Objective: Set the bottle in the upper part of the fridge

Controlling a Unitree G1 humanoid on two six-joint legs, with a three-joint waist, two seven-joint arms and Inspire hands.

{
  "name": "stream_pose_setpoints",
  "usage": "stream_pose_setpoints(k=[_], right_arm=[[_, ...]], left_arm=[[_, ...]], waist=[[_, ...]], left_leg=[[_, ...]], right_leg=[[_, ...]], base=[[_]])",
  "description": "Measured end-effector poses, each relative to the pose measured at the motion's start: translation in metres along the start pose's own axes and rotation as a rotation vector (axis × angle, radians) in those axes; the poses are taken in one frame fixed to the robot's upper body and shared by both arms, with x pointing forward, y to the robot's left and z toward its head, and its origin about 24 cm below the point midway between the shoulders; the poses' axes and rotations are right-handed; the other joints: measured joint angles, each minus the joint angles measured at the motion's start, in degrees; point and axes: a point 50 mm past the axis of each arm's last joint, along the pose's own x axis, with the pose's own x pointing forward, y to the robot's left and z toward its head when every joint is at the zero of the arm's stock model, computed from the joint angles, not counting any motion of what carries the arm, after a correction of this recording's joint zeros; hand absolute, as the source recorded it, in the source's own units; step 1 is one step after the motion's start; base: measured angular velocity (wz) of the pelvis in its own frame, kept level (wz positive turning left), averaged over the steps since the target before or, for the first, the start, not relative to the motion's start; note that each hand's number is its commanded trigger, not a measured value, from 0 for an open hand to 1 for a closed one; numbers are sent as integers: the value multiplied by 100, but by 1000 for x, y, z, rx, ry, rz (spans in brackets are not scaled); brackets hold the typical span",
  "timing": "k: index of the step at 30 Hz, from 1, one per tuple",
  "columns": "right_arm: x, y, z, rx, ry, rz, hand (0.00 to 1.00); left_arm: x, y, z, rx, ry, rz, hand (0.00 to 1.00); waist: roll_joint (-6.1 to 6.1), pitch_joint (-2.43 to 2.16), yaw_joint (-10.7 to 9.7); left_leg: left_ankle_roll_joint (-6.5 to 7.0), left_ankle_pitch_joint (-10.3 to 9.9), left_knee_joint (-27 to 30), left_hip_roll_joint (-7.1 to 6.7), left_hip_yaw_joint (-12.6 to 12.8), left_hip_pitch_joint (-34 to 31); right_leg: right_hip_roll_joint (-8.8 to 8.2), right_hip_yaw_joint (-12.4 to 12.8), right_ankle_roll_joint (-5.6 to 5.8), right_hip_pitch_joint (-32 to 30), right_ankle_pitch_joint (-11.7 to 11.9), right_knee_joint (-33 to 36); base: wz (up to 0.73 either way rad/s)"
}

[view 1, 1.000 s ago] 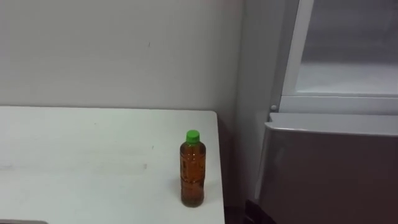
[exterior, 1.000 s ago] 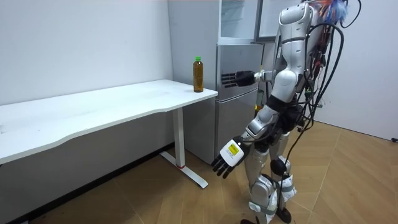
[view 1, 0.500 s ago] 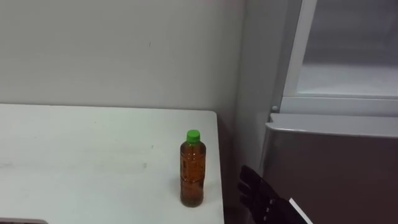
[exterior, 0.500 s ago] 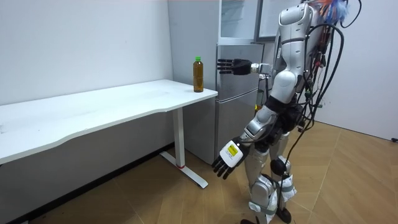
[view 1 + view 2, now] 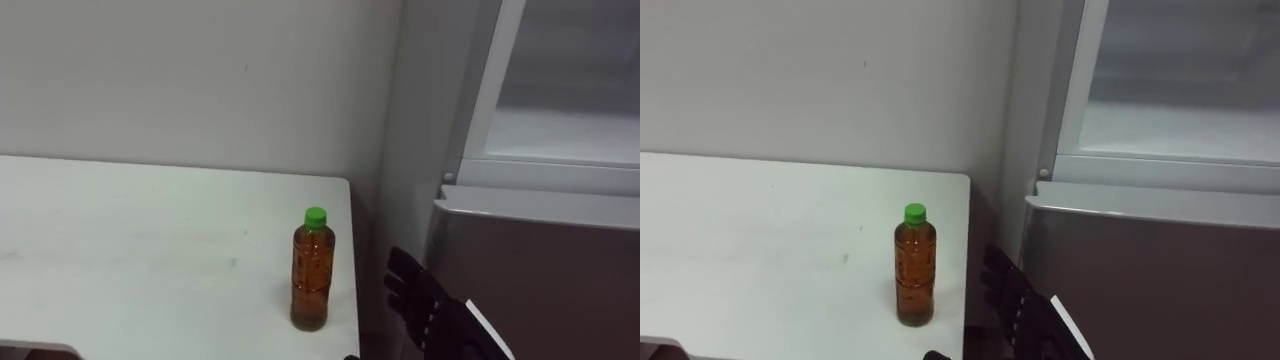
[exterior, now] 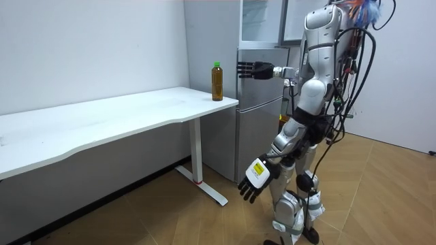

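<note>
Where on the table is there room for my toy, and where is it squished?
The table is bare left of the bottle, back to the wall. It is tight on the right: the bottle stands near that edge, and the open right hand hovers between it and the fridge.

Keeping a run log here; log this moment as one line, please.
stage: pre-grasp | bottle: upright on table, untouched | right hand: open, raised beside bottle, apart | left hand: open, hanging low
</note>
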Motion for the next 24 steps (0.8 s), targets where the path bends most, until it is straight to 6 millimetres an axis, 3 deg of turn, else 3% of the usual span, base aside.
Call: stream_pose_setpoints(k=[5,7,16,24], right_arm=[[3,-1,3,-1,-13,-14,0],[6,-1,6,27,-28,-14,0],[22,-1,23,122,-108,-13,0],[24,-2,25,154,-119,-11,0]], left_arm=[[0,-2,-5,10,35,-9,0],[0,-2,-5,16,41,-11,0],[1,-2,-3,28,37,-11,0],[1,-2,-2,28,35,-15,0]], waist=[[-21,6,15],[-59,-16,20],[-179,15,157],[-170,26,268]], left_leg=[[0,0,15,4,-35,-43],[3,4,33,2,-37,-93],[3,5,100,3,-86,-148],[3,5,183,-6,-226,-278]], right_leg=[[-2,5,0,-52,0,48],[-5,-3,-3,-92,2,51],[-11,-132,-10,-82,7,52],[-15,-276,-11,-99,9,46]], base=[[0],[0],[5],[9]])
